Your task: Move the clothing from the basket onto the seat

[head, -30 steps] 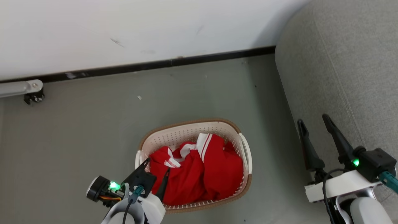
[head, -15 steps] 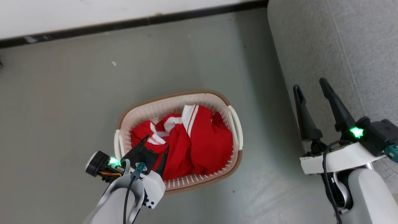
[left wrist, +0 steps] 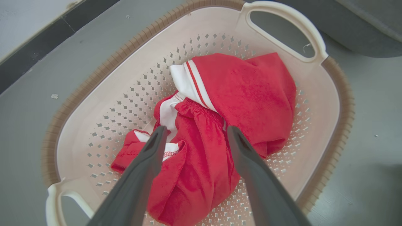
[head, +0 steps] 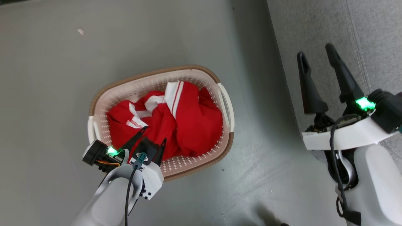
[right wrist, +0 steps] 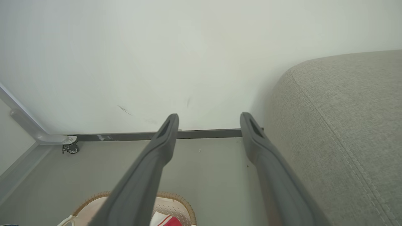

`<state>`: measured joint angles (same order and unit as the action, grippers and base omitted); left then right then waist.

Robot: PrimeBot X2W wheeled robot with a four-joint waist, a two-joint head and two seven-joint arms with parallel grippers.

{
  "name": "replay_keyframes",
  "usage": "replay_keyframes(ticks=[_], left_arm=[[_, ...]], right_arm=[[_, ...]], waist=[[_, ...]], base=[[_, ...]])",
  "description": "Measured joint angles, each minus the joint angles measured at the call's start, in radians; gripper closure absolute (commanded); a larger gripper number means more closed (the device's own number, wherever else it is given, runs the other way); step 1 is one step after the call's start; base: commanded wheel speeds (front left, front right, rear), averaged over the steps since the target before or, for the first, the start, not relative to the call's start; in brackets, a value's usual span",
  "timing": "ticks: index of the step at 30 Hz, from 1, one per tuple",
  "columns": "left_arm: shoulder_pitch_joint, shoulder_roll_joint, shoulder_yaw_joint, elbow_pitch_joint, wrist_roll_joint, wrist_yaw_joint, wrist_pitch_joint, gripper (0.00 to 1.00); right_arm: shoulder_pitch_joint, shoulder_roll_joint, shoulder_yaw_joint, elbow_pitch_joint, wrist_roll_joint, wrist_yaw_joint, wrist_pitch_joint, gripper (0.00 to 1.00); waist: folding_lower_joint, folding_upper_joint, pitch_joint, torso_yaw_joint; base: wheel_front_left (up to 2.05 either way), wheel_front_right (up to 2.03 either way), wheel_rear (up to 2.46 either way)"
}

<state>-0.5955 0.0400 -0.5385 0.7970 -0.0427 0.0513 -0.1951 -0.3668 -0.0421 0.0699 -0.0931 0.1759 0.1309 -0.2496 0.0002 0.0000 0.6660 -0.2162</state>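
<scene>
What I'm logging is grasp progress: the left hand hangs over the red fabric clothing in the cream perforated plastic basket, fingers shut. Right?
No. The left hand hangs over the red fabric clothing in the cream perforated plastic basket with fingers open, not shut; the left wrist view shows it.

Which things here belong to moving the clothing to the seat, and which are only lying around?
Belong to the job: red clothing, in the cream basket; grey seat at the right; left gripper, open over the clothing.
Just there: white scrap on the floor; caster wheel by the wall.
</scene>
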Motion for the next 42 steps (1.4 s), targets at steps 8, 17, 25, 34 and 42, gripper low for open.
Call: replay_keyframes(ticks=[8,17,25,34,42], left_arm=[[-0.05,0.001,-0.01,0.047,0.021,0.0,0.0,0.0],[-0.105,0.006,-0.005,0.097,0.028,0.005,-0.001,0.0],[-0.145,0.041,0.02,0.148,0.027,0.018,0.0,0.0],[-0.184,0.056,0.025,0.178,0.027,0.026,-0.001,0.0],[-0.224,0.063,0.025,0.211,0.04,0.054,0.0,0.0]], right_arm=[[-0.069,-0.001,0.013,-0.012,0.03,0.0,-0.001,0.0],[-0.137,-0.001,0.02,-0.023,0.055,0.0,-0.001,0.0],[-0.189,-0.001,0.023,-0.029,0.081,0.0,-0.002,0.0],[-0.219,-0.001,0.038,-0.03,0.097,0.0,-0.003,0.0],[-0.248,-0.001,0.047,-0.029,0.117,0.0,-0.007,0.0]], waist=[[0.0,0.0,0.077,-0.035],[0.0,0.0,0.152,-0.07],[0.0,0.0,0.208,-0.098],[0.0,0.0,0.26,-0.122],[0.0,0.0,0.294,-0.138]], base=[[0.0,0.0,0.0],[0.0,0.0,0.0],[0.0,0.0,0.0],[0.0,0.0,0.0],[0.0,0.0,0.0]])
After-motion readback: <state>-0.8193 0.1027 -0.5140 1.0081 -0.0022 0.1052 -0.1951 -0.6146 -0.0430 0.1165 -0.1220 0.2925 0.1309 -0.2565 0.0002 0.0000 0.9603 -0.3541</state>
